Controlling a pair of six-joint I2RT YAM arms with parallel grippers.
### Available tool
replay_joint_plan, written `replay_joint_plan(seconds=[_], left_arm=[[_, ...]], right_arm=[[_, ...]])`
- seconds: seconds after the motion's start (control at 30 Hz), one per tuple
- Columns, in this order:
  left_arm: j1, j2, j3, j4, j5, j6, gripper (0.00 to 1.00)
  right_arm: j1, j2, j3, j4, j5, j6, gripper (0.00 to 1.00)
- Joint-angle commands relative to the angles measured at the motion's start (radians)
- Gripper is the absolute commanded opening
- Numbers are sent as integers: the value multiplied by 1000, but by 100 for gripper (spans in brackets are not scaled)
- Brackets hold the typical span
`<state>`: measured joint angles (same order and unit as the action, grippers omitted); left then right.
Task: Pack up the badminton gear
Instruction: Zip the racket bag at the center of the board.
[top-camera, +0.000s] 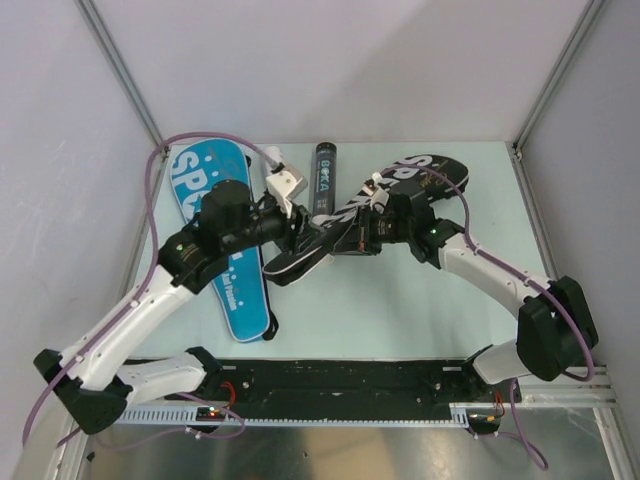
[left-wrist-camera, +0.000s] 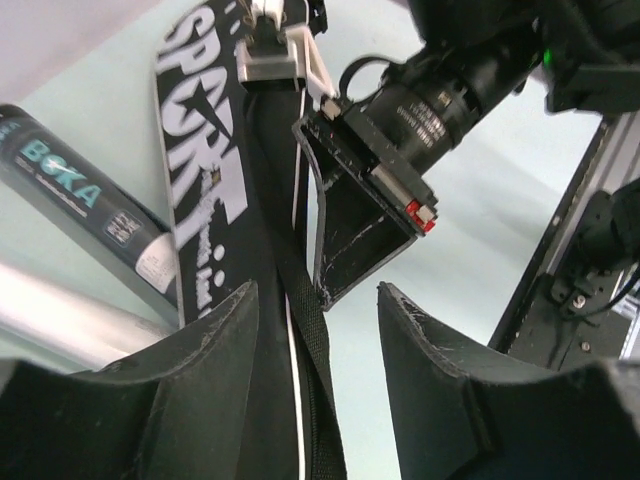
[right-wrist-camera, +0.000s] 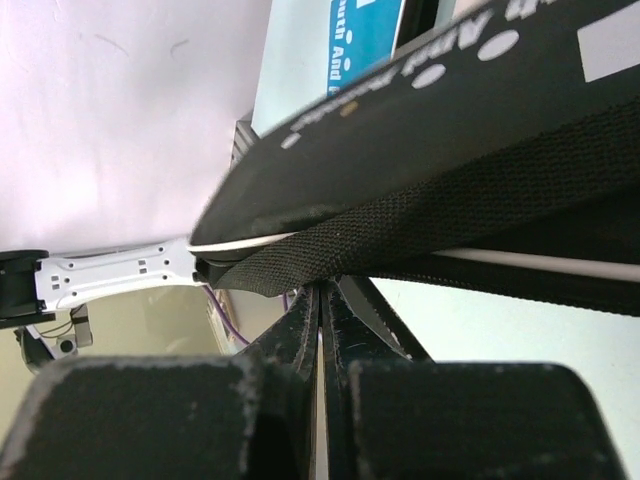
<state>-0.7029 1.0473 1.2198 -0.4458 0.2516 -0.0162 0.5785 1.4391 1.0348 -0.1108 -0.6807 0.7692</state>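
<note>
A black "SPORT" racket cover (top-camera: 425, 172) lies diagonally at the table's middle back. It also shows in the left wrist view (left-wrist-camera: 200, 150) and the right wrist view (right-wrist-camera: 450, 110). My right gripper (top-camera: 347, 240) (right-wrist-camera: 322, 290) is shut on the cover's black webbing strap (right-wrist-camera: 400, 230) near its narrow end. My left gripper (top-camera: 305, 238) (left-wrist-camera: 315, 295) is open, with the strap (left-wrist-camera: 318, 350) and the cover's edge between its fingers. A blue "SPORT" cover (top-camera: 212, 170) lies flat on the left. A black tube (top-camera: 325, 175) (left-wrist-camera: 80, 195) lies beside the black cover. Rackets and shuttlecocks are out of view.
A pale silver cylinder (left-wrist-camera: 60, 320) lies next to the black tube; I cannot tell what it is. The black rail (top-camera: 340, 380) with the arm bases runs along the near edge. Grey walls close in the table on the left, back and right.
</note>
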Motion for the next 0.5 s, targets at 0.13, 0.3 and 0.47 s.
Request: replay_joint_plan(seconds=[0.13,0.3,0.47], left_arm=[[1,129,27,-57,88,-19,52],[-4,181,-4,-58,131,-45,48],[-12,213,-38,-57,132,-14,41]], right_arm=[[3,-92,-19,52,-14,-6,0],[1,-113,-52,54,-8,-9,0],[-1,-125,-77,79,-9,4,0]])
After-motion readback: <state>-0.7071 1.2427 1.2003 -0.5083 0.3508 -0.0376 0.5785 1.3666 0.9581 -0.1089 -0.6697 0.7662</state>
